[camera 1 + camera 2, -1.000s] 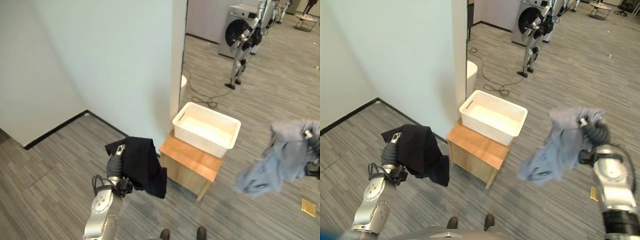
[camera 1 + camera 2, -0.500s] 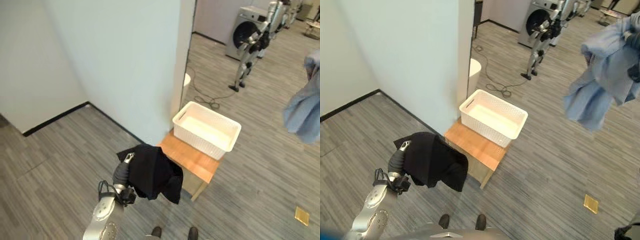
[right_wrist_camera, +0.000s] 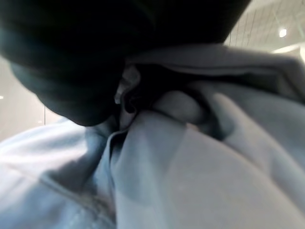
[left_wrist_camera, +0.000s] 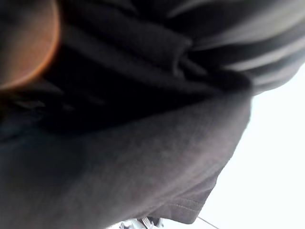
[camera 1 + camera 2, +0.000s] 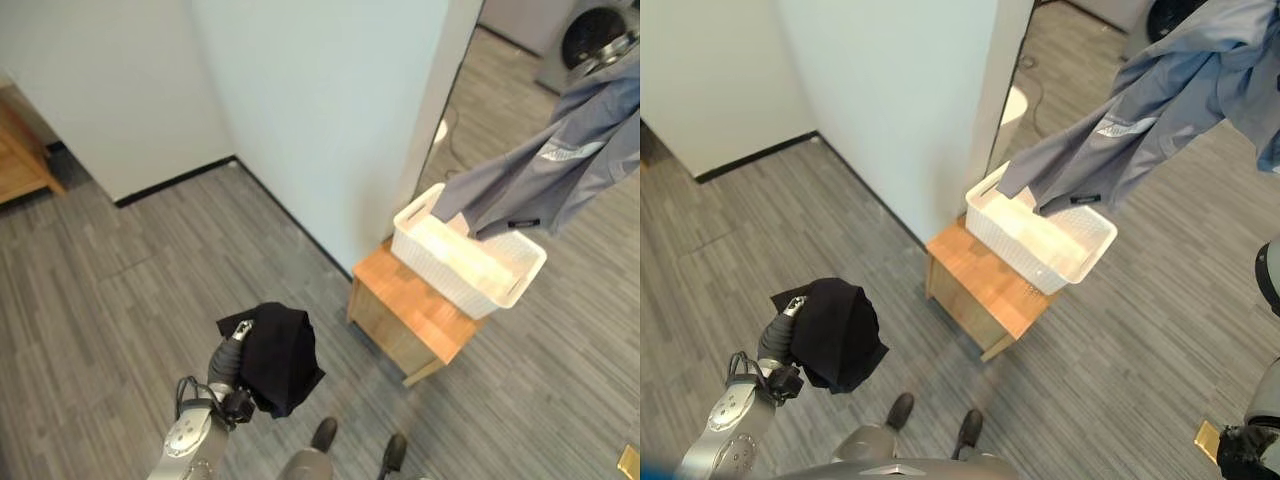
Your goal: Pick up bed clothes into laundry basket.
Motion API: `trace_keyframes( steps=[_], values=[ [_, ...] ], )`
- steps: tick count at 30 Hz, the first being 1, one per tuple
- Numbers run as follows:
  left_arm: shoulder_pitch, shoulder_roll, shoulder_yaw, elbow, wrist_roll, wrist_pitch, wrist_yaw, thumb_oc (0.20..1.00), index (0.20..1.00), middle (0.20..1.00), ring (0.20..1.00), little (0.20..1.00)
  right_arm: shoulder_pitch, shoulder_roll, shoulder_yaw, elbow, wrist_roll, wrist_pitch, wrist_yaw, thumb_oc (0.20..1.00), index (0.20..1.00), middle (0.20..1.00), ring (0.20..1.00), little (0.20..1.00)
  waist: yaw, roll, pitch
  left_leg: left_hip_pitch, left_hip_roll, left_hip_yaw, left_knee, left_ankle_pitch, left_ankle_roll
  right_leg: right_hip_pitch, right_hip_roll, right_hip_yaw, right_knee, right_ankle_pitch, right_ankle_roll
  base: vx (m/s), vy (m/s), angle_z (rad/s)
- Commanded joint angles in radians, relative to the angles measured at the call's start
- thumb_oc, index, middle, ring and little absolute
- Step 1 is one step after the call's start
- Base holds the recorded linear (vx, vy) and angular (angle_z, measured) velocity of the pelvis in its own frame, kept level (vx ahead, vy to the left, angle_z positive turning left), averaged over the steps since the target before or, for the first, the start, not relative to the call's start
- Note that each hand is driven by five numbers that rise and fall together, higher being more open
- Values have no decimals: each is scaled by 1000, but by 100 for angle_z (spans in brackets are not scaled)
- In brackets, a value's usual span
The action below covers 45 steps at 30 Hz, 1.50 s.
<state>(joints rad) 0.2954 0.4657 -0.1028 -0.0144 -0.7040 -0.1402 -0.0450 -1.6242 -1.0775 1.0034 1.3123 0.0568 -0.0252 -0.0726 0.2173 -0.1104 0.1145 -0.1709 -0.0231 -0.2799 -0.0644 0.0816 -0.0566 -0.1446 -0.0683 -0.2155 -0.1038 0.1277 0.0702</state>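
Left hand (image 5: 232,345): raised at the lower left of the head views, low over the grey plank floor (image 5: 120,300); its silver fingertips show at the top of the dark cloth, nearly closed and pinching it.
Black garment (image 5: 277,357): bunched and draped over the left hand, hanging clear of the floor; in the left wrist view (image 4: 119,143) its dark folds lie right against the camera.
Wooden stool (image 5: 412,316): stands on the floor beside the corner of the pale wall (image 5: 330,110), well apart from the black garment.
Laundry basket (image 5: 452,270): white, perforated, set on the far half of the stool top; the near half of the top is bare.
Grey garment (image 5: 560,165): hangs from the upper right of the head views, its lower end dangling over the basket, at or just above the rim; contact cannot be told.
Right hand: the grey cloth (image 3: 200,157) is gathered in folds right against the wrist camera; the fingers cannot be made out, so their state cannot be told.
Washing machine (image 5: 600,35): far off at the upper right, partly behind the grey garment.
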Motion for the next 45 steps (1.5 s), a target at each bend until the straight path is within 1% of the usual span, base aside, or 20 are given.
trace_keyframes(
  steps=[1,4,6,7,11,13,14,15,17,18,21,22,23,25,27,33,36,40,42,45],
  values=[
    [-77,56,29,-117,-50,-53,9,200,200,200,200,200,-281,-43,123,46,34,11,-43,200,200,200,200,200,18,-11,98,-27,5,32,-22,10,-9,35,-6,-15,16,-89,53,-37,5,14],
    [-86,54,30,-118,-51,-56,17,200,200,200,200,200,-289,-37,120,49,40,16,-50,200,200,200,200,200,26,-6,112,-49,4,25,-19,15,-10,16,-8,-18,16,-87,52,-27,9,3],
    [-97,50,31,-118,-57,-60,31,200,200,200,200,200,-274,-30,110,27,44,13,-55,200,200,200,200,200,38,-3,136,-81,1,19,-19,21,-10,-13,-9,-17,16,-83,52,-55,18,8],
    [-97,51,31,-117,-57,-60,31,200,200,200,200,200,-272,-30,108,26,44,13,-55,200,200,200,200,200,39,-5,135,-83,1,19,-18,22,-10,-16,-9,-16,16,-82,52,-59,25,9],
    [-128,49,24,-109,-53,-71,44,200,200,200,200,200,-186,4,69,-12,31,4,-41,200,200,200,200,200,48,0,173,-119,0,23,-16,29,-8,-54,-9,-7,16,-70,51,-60,21,-1],
    [-141,48,18,-107,-46,-75,52,200,200,200,200,200,-115,38,27,-27,21,1,-31,200,200,200,200,200,53,6,193,-132,1,28,-15,33,-7,-70,-8,-3,16,-66,50,-74,35,-13],
    [-152,43,16,-103,-39,-76,66,200,200,200,200,200,-41,76,-20,-32,7,3,-29,200,200,200,200,200,55,17,215,-145,-1,31,-15,38,-6,-85,-7,4,16,-60,49,-65,26,-13],
    [-151,46,16,-103,-39,-77,66,200,200,200,200,200,-35,75,-27,-35,5,3,-31,200,200,200,200,200,57,13,212,-146,-1,32,-15,38,-6,-86,-7,5,16,-60,49,-63,31,-7],
    [-169,36,16,-104,-33,-78,78,200,200,200,200,200,64,131,-82,-32,-21,11,-12,200,200,200,200,200,58,28,239,-159,-4,38,-16,43,-6,-103,-7,10,16,-54,48,-48,37,-3],
    [-168,37,16,-104,-33,-78,78,200,200,200,200,200,67,131,-85,-33,-22,12,-13,200,200,200,200,200,60,27,238,-160,-4,38,-16,43,-6,-104,-7,10,16,-53,48,-42,31,-5],
    [-188,31,11,-99,-20,-72,80,200,200,200,200,200,155,180,-109,-2,-74,26,38,200,200,200,200,200,61,41,258,-169,-7,41,-16,47,-5,-115,-8,16,16,-49,47,-25,19,-4],
    [-198,31,8,-90,-15,-71,79,200,200,200,200,200,179,200,-128,22,-83,39,62,922,922,922,922,922,60,48,264,-171,-8,41,-15,48,-4,-118,-8,19,16,-49,47,0,0,0],
    [-203,32,8,-89,-15,-70,80,200,200,200,200,200,183,207,-133,33,-82,44,71,1000,1000,1000,1000,1000,58,48,266,-171,-9,42,-16,47,-3,-118,-8,21,16,-48,47,-5,24,-3],
    [-213,31,11,-82,-13,-69,83,200,200,200,200,200,181,218,-140,57,-86,54,89,1000,1000,1000,1000,1000,51,52,269,-168,-9,47,-16,46,-3,-119,-9,24,16,-48,47,-5,26,-5],
    [-216,28,9,-82,-14,-68,83,200,200,200,200,200,173,218,-143,67,-83,58,85,1000,1000,1000,1000,1000,46,53,270,-167,-9,51,-16,46,-3,-120,-7,29,16,-47,47,-10,27,-7],
    [-236,21,-5,-90,-10,-63,90,200,200,200,200,200,117,171,-132,91,-48,64,78,1000,1000,1000,1000,1000,19,45,266,-149,-6,72,-20,38,0,-119,-5,52,16,-45,50,-13,19,-10],
    [-241,19,-5,-91,-9,-65,92,200,200,200,200,200,115,163,-130,77,-20,59,85,1000,1000,1000,1000,1000,12,40,264,-139,-5,81,-22,36,0,-115,-4,60,16,-44,50,-14,12,-13],
    [-234,19,0,-91,-13,-65,92,200,200,200,200,200,127,172,-118,70,-19,58,100,1000,1000,1000,1000,1000,5,35,262,-132,-3,89,-23,35,-1,-112,-3,64,16,-44,49,-8,0,-10],
    [-231,22,7,-83,-12,-64,93,200,200,200,200,200,143,198,-124,70,-28,59,106,1000,1000,1000,1000,1000,-2,34,261,-126,-1,93,-23,34,-1,-109,-1,65,16,-45,48,-11,-13,-8],
    [-233,23,23,-77,-14,-70,100,200,200,200,200,200,140,213,-140,56,-3,56,92,1000,1000,1000,1000,1000,-7,32,258,-119,1,94,-23,33,-1,-104,0,66,16,-46,47,-6,-7,-7]
  ],
)
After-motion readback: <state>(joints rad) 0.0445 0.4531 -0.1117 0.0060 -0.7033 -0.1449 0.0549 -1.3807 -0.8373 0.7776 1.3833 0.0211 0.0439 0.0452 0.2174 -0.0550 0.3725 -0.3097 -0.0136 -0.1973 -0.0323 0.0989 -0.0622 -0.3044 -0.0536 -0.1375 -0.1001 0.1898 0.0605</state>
